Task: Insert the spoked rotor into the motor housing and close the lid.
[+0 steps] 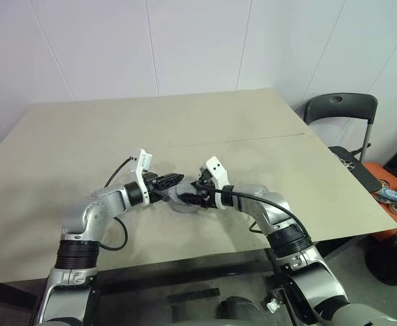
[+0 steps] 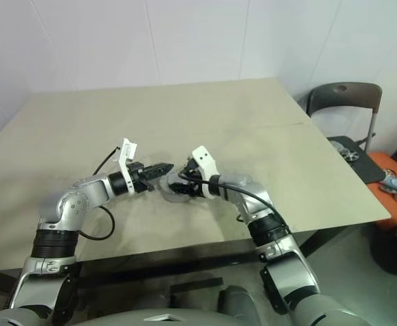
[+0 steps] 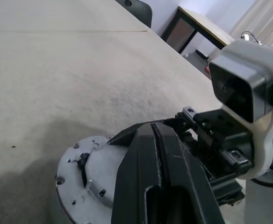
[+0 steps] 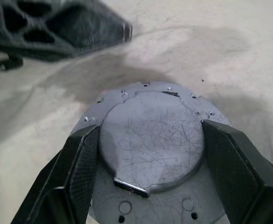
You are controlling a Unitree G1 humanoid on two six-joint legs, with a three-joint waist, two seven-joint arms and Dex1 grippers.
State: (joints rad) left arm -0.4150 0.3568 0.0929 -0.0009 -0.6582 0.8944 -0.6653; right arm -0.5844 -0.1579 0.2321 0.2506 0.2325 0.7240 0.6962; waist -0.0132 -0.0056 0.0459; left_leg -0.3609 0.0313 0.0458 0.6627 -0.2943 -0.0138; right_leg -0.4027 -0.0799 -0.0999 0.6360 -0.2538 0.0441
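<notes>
Beige table [image 1: 83,136] fills most of the scene, black chair [image 1: 341,112] off its right edge. Lid [image 4: 150,140] – grey scratched disc, screw holes round the rim – lies near the table's front middle, between the two arms. Right gripper [image 4: 150,154] holds its fingers wide, one on each side of the lid, just beside its raised centre panel. Left gripper [image 3: 157,140] is closed on nothing – its tips hover just over the lid's edge.

The lid [image 4: 150,154] runs off the right wrist view's edge and the right end effector covers part of it. From overhead, both end effectors hide most of it.
</notes>
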